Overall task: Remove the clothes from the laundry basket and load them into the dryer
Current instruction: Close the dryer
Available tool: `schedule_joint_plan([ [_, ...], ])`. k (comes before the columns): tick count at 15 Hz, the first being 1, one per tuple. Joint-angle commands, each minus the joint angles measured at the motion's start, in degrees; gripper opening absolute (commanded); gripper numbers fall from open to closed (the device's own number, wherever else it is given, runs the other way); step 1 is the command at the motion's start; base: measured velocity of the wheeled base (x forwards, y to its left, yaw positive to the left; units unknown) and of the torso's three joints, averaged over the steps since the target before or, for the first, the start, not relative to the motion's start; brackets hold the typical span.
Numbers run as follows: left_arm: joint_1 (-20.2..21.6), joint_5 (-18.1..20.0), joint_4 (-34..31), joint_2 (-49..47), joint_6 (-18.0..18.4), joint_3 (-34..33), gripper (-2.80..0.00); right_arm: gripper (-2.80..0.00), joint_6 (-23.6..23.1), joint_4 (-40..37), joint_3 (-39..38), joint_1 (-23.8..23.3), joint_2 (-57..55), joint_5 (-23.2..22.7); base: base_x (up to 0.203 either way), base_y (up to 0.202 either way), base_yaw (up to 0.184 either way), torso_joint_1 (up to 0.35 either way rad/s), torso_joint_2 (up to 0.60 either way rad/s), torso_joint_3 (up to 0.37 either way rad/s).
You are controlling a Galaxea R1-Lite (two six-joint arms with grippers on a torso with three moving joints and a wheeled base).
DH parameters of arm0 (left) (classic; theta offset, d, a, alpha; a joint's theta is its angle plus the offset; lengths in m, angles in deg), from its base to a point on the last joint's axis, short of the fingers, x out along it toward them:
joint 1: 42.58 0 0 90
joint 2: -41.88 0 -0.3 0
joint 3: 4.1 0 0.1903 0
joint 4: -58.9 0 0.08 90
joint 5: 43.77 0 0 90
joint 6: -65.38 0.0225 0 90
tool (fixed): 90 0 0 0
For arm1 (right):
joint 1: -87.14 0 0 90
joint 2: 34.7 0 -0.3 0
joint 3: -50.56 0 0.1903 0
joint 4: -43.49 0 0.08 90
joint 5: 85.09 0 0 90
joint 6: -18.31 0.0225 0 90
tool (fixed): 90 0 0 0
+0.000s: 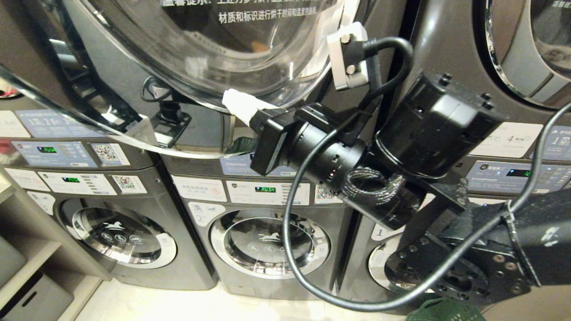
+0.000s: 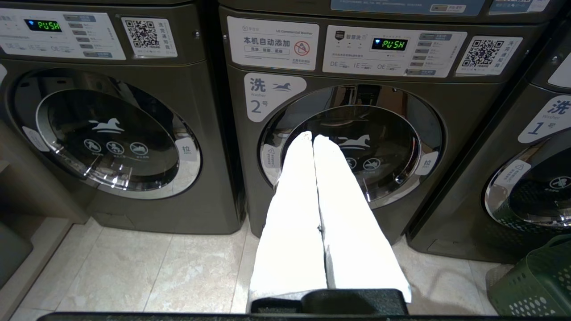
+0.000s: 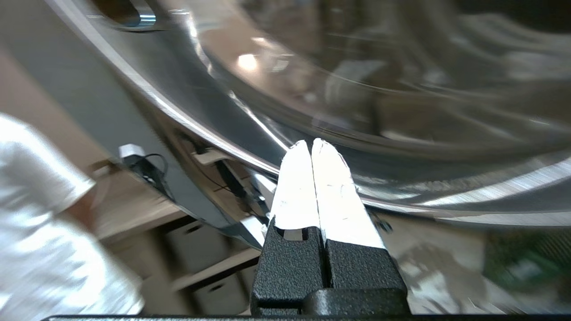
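right end effector: fingers together, empty, raised at open dryer door rim | left end effector: together, parked facing washer 2 | green laundry basket: on floor, right | clothes: none seen | progress: loading apparently not begun

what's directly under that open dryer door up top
Below the open dryer door stands washer number 2, door shut, display reading PUSH. The right gripper, shut, covers part of the door's lower rim.

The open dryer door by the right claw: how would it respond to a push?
The dryer door is rigid glass in a metal rim, so it should swing rather than flex. The shut right claw may slide on its glossy curve.
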Motion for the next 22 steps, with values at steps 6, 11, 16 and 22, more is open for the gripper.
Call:
schedule_joint_plan([
  [6, 0.0, 0.0, 0.0, 0.1, 0.0, 0.0, -2.8, -2.8, -0.3, -20.3, -15.9, -14.6, 27.1, 6.1, 0.0, 0.0, 0.0, 0.0, 0.0, 0.0],
  [11, 0.0, 0.1, 0.0, 0.1, 0.0, 0.0, -2.8, -2.8, -3.4, -49.0, -30.7, -52.8, 54.6, -3.9, 0.0, 0.0, 0.0, 0.0, 0.0, 0.0],
  [16, 0.0, 0.0, 0.0, 0.1, 0.0, 0.0, -2.8, -2.8, -14.5, -53.6, -57.8, -59.3, 77.9, -4.8, 0.0, 0.0, 0.0, 0.0, 0.0, 0.0],
  [22, 0.0, 0.0, 0.0, 0.1, 0.0, 0.0, -2.8, -2.8, -18.2, -61.7, -69.1, -48.8, 93.2, 2.7, 0.0, 0.0, 0.0, 0.0, 0.0, 0.0],
])
